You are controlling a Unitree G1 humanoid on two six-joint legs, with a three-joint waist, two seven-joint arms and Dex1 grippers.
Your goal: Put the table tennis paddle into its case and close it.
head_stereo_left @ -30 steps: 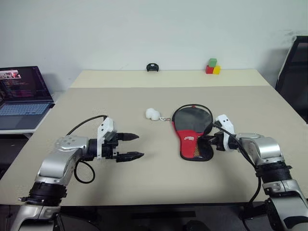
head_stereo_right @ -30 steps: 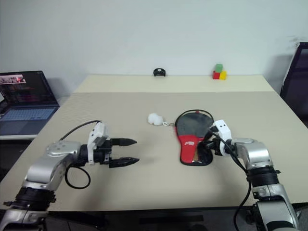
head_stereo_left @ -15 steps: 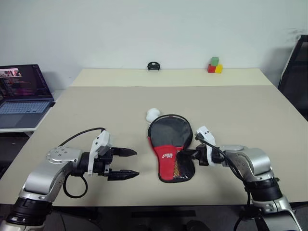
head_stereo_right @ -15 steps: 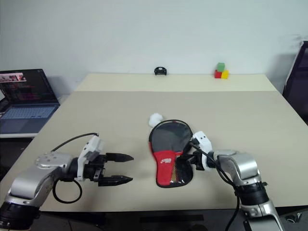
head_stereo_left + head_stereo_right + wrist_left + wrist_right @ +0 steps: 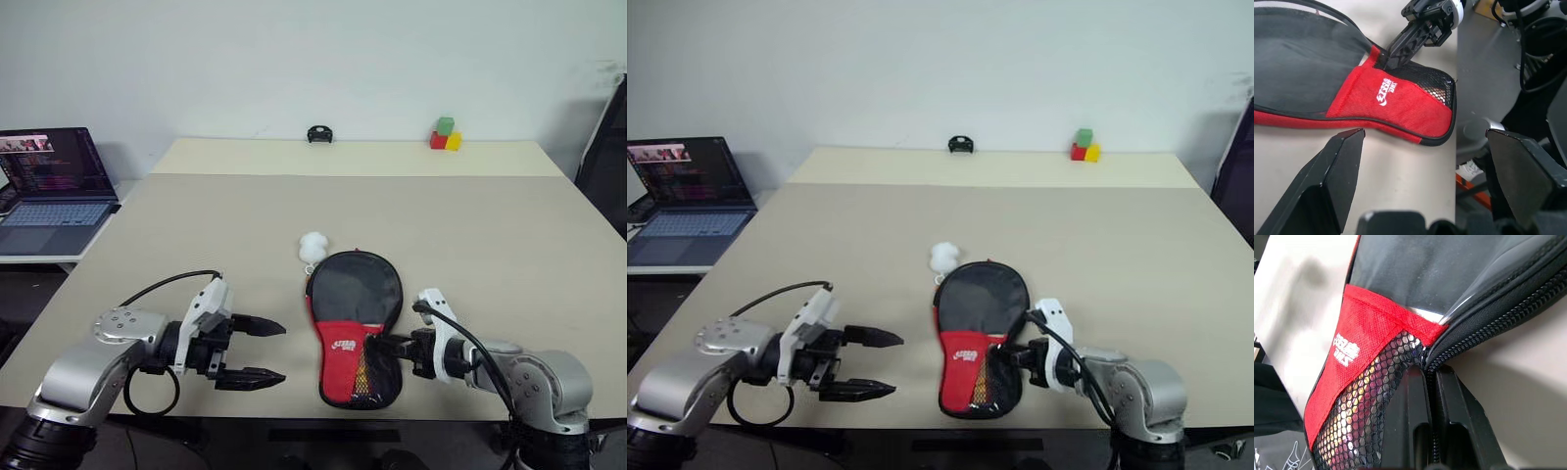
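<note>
Right end effector is clamped on the case edge at the zip; left end effector gapes wide beside it. Best to pin the case flat on the bench first.

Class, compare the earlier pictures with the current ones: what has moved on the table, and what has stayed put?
The right claw, shut on the case, has dragged it across the table toward the robot and to its left, pom-pom trailing along. The left claw stays open and empty; laptop and coloured blocks unchanged.
</note>
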